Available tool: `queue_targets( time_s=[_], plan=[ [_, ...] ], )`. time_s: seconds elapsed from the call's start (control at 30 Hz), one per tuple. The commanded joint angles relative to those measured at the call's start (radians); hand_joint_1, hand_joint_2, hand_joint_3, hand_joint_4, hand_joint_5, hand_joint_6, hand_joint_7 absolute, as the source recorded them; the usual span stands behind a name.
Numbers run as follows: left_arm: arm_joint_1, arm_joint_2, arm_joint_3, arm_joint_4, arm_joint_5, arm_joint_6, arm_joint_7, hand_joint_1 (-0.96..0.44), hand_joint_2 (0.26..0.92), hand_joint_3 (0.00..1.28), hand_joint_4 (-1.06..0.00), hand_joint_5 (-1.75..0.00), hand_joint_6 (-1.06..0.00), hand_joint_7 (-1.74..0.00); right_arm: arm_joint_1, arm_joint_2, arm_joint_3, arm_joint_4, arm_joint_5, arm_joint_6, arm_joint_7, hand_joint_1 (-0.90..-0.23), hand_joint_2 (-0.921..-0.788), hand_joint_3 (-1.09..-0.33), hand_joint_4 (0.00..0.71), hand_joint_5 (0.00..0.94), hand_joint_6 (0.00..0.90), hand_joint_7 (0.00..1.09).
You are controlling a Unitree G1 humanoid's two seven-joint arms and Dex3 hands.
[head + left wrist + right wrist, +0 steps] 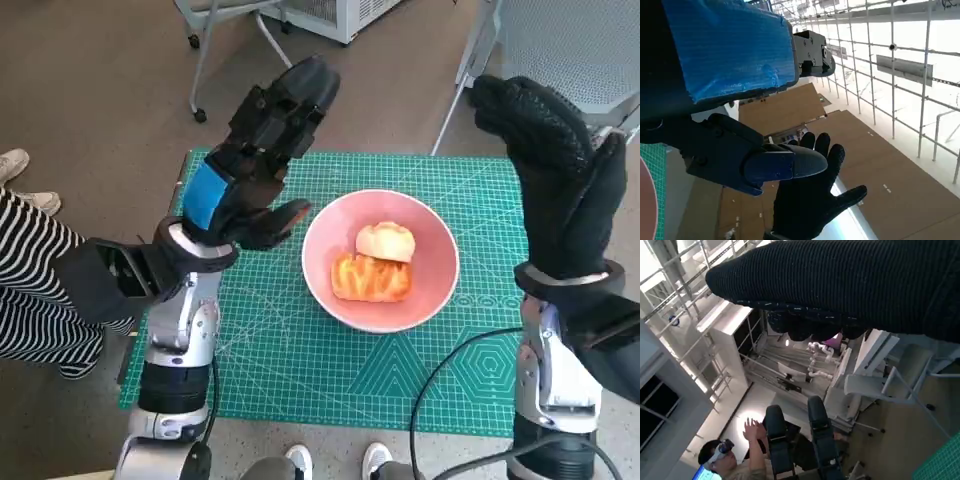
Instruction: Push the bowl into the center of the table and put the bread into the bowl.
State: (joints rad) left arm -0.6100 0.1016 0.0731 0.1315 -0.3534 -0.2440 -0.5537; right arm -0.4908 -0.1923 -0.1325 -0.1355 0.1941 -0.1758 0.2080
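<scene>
Left hand [255,160] and right hand [560,180] raised, empty, fingers apart.

Head view: even, soft indoor light, sharp focus, colours clean. Bowl [380,260] casts only a faint shadow on the green mat [300,340]; no glare. Wide-angle bend at the edges, chair legs [205,60] lean outward. Left wrist view: bright white backlight through the railing [890,65] blows out the far side; blue tape [730,45] close and slightly soft. Right wrist view: glove [850,285] dark, knit texture readable; background bright, person [735,460] a bit blurred.
</scene>
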Motion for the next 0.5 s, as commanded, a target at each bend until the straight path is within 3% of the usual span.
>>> queue_targets(
  time_s=[0.03, 0.5],
  plan=[
    [-0.018, 0.003, -0.012, -0.029, 0.009, 0.008, 0.014, -0.69, 0.921, 0.45, 0.0, 0.0, 0.0, -0.43, 0.007, -0.003, -0.003, 0.01, -0.003, 0.018, -0.008, -0.664, -0.921, -0.661, 0.242, 0.011, 0.123, 0.54],
    [-0.011, 0.001, -0.026, -0.043, 0.005, 0.028, 0.034, -0.66, 0.907, 0.46, 0.0, 0.0, 0.0, -0.43, 0.012, -0.002, -0.006, 0.011, 0.005, 0.028, -0.003, -0.657, -0.921, -0.662, 0.228, 0.003, 0.124, 0.55]
  ],
)
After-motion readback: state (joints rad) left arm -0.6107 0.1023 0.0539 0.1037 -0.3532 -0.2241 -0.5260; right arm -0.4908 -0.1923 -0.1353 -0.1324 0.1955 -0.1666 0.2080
